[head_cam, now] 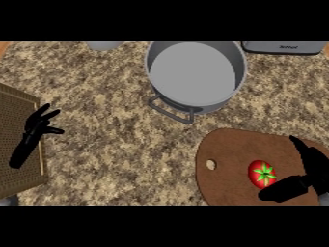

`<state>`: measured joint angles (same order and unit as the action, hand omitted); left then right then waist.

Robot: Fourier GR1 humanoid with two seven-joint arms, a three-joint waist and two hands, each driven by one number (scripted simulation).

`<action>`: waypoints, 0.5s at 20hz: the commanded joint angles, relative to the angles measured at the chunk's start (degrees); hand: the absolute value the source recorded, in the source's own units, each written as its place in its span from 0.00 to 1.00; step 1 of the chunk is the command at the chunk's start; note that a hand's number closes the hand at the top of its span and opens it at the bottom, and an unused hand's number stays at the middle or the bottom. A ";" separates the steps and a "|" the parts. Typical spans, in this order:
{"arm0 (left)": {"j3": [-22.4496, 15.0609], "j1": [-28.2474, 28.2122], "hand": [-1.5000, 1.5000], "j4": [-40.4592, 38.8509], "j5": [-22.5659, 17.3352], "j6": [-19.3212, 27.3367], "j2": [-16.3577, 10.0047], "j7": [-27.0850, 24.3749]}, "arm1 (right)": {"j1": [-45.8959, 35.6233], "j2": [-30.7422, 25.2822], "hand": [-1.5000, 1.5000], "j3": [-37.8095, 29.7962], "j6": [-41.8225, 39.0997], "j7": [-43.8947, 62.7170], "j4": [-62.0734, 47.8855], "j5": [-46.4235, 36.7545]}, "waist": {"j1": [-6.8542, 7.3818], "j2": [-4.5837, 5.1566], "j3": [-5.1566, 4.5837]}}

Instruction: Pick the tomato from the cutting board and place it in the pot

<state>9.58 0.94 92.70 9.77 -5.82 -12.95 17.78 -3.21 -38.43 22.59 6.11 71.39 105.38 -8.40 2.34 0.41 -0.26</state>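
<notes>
A red tomato [262, 173] with a green star-shaped stem lies on the round brown cutting board [231, 149] at the lower right. My right hand [316, 169] is just to the right of the tomato, fingers straight and pointing away, thumb [284, 189] stretched under the tomato's near side; the hand is open and not closed round it. The grey pot [195, 72] stands at the top centre, nothing inside it, with a handle [171, 110] facing the near side. My left hand [33, 132] rests open at the left, over the edge of a woven basket.
A brown woven basket stands at the left edge of the speckled counter. A grey appliance [284, 47] sits at the top right and a pale round object [104, 46] at the top. The board has a small hole [210, 164].
</notes>
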 commanded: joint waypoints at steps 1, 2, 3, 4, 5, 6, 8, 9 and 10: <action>1.19 -0.53 0.50 0.98 0.45 1.92 0.39 -5.23 | -3.19 3.73 0.00 3.31 -0.65 13.74 -2.93 -2.25 | -0.90 -0.30 0.12; 1.62 0.20 0.50 0.29 0.63 1.99 0.44 -5.18 | -5.84 4.17 0.00 2.41 -1.71 13.82 -5.93 -1.56 | -0.54 -0.14 0.08; 1.66 -0.69 0.50 -1.76 0.18 1.03 0.89 -7.78 | -6.41 4.50 0.00 2.95 -2.18 13.82 -6.37 -1.99 | -0.82 -0.13 0.04; 3.20 0.97 0.50 -1.74 -0.16 1.35 0.22 -5.74 | -6.53 6.24 0.00 3.47 -1.09 13.82 -7.34 -2.65 | -1.09 -0.17 0.09; 2.13 3.45 0.50 -3.02 2.06 3.55 1.71 -4.74 | -7.93 6.85 0.00 3.83 -2.11 13.77 -8.99 -2.60 | -1.37 -0.04 0.10; 2.87 -1.21 0.50 -0.44 0.46 0.82 0.76 -7.19 | -8.22 7.27 0.00 3.40 -1.39 13.82 -9.23 -3.47 | -0.85 -0.32 0.06; 1.72 -2.48 0.50 1.00 2.20 2.27 2.80 -7.09 | -7.16 8.82 0.00 4.23 -0.66 13.82 -8.87 -4.52 | -1.41 -0.46 0.09; 2.74 -0.92 0.50 -0.08 1.91 1.80 1.93 -5.76 | -7.85 8.28 0.00 3.25 -1.65 13.53 -10.24 -4.37 | -1.66 -0.37 0.14; 3.26 -2.35 0.50 1.39 0.81 0.69 1.85 -6.51 | -6.83 8.55 0.00 2.29 -1.31 10.43 -11.80 -3.99 | -1.62 -0.41 0.18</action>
<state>12.05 0.11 93.28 10.77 -6.54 -11.59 17.16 -8.49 -32.14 25.46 4.71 70.91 96.06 -11.71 1.12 0.10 -0.19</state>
